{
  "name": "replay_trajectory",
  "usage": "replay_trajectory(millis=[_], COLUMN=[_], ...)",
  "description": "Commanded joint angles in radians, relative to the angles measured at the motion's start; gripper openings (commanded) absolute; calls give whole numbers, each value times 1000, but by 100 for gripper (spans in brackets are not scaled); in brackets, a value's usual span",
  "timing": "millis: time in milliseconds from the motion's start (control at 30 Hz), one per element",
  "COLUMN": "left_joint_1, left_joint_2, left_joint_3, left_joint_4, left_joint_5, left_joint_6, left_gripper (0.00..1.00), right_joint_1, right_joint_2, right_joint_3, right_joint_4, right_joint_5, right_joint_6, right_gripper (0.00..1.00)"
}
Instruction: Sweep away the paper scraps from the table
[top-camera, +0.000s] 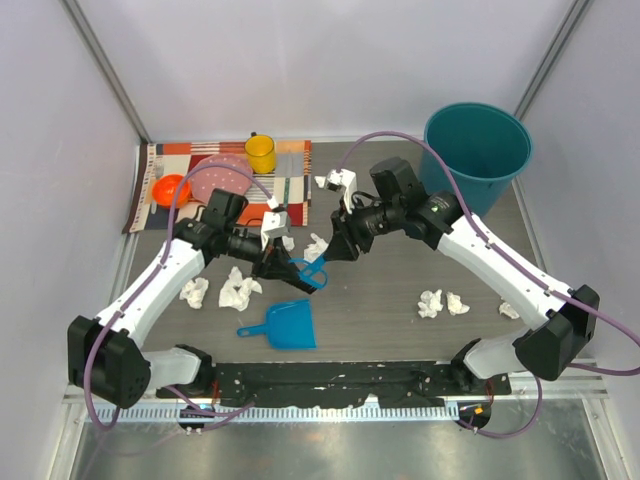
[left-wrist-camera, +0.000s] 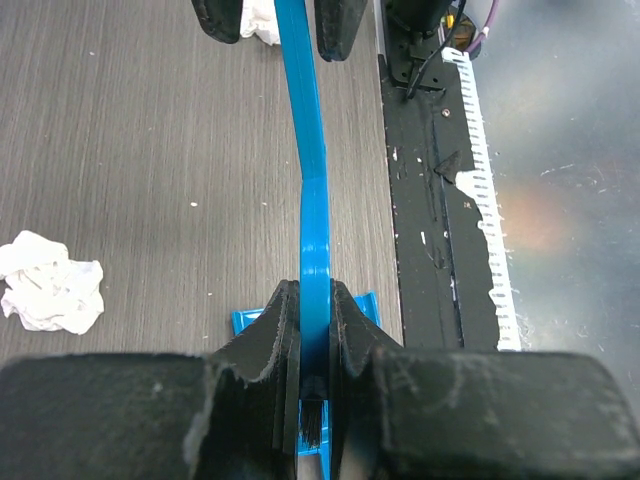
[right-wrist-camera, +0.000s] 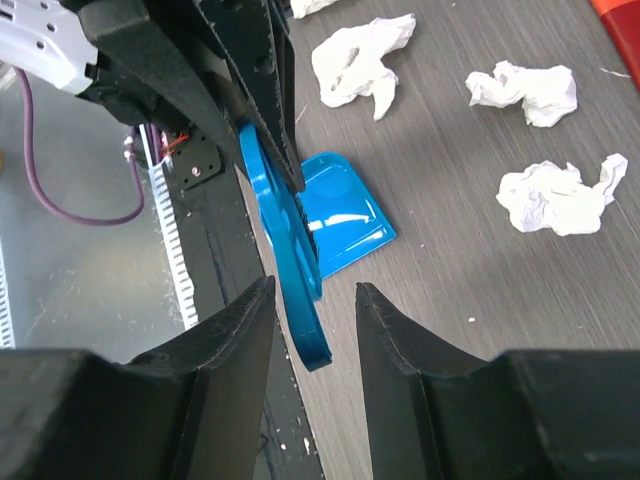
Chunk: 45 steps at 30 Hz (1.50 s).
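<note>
My left gripper (top-camera: 283, 268) (left-wrist-camera: 313, 310) is shut on a blue hand brush (top-camera: 312, 272) (left-wrist-camera: 312, 180) near its bristle end and holds it above the table (top-camera: 400, 270). My right gripper (top-camera: 335, 250) (right-wrist-camera: 315, 300) is open, with the brush handle's free end (right-wrist-camera: 300, 300) between its jaws, a gap showing on one side. A blue dustpan (top-camera: 290, 325) (right-wrist-camera: 350, 210) lies on the table below the brush. White paper scraps lie at left (top-camera: 195, 291) (top-camera: 238, 289), centre (top-camera: 316, 245) and right (top-camera: 429, 302) (top-camera: 457, 303); more show in the wrist views (left-wrist-camera: 50, 283) (right-wrist-camera: 360, 55) (right-wrist-camera: 560, 195).
A teal bucket (top-camera: 478, 150) stands at the back right. A striped placemat (top-camera: 290, 180) at the back left holds a yellow cup (top-camera: 261, 153), an orange bowl (top-camera: 171, 189) and a pink plate (top-camera: 222, 178). A black base plate and metal rail (top-camera: 330, 385) run along the near edge.
</note>
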Motion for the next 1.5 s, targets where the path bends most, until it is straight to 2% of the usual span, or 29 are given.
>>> replay_trajectory(millis=[0,267,467,533,633,833,967,1033,1133,1167,1233,1267,1333,1367,1433,1467], left_joint_1=[3,3,3,3,3,3,3,3,2,3,2,3,3,3,3,3], left_joint_2=[-7,-10,-9,-9,-3,-1,0,3,8,9,11,8,6,8,6,5], left_joint_3=[39,48,49,49,51,57,63,63,59,57,39,33,19,16,19,16], left_joint_4=[10,-4,-10,-13,-25,-30,-34,-33,1,25,121,148,180,183,179,179], left_joint_5=[46,46,48,48,51,56,53,50,34,-2,-74,-161,-239,-284,-302,-306], left_joint_6=[14,14,17,23,34,37,37,34,-4,-73,-161,-195,-232,-230,-235,-238], left_gripper=[0,0,0,0,0,0,0,0,0,2,21,41,52,62,71,87], right_joint_1=[4,7,15,16,16,21,24,27,33,33,33,33,32,33,33,33], right_joint_2=[-20,-3,13,9,9,8,11,14,10,3,-6,-13,-17,-15,-10,-9], right_joint_3=[11,23,38,40,44,55,55,54,49,46,35,34,26,26,9,1], right_joint_4=[-30,5,2,3,3,7,7,13,36,46,81,89,95,96,97,99], right_joint_5=[-48,-54,-68,-72,-86,-101,-101,-104,-103,-83,-21,57,139,209,241,251], right_joint_6=[-41,-19,-19,-21,-22,-21,-24,-22,-9,1,46,57,105,117,134,139], right_gripper=[43,37,23,24,36,36,24,1,1,1,1,1,1,1,1,1])
